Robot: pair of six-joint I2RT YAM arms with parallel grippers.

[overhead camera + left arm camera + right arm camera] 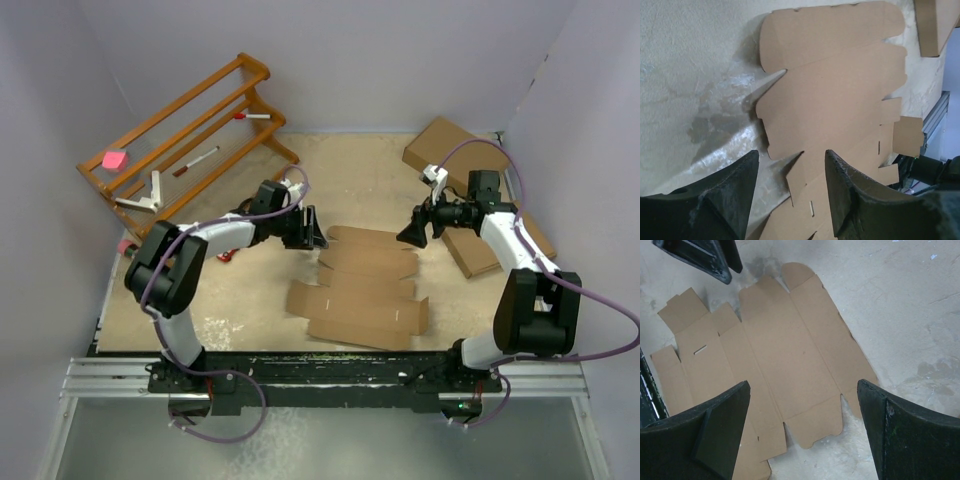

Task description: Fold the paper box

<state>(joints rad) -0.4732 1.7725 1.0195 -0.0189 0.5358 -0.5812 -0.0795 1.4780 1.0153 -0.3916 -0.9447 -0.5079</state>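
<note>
We see the paper box [365, 290] lying flat, unfolded, mid-tabletop [250, 290] near the front edge. The left gripper [314, 236] and right gripper [412, 234] hover by its far corners, both spread, empty; the wrist views resolve its slot [700, 349].

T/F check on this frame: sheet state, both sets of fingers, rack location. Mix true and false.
1. The paper box lies flat and unfolded on the table. True.
2. The left fingers are shut on a flap. False: they stand open above the paper box, holding nothing.
3. The right fingers are open and empty. True.
4. The wooden rack stands at the far right. False: it stands at the far left; the brown boxes lie at the far right.
</note>
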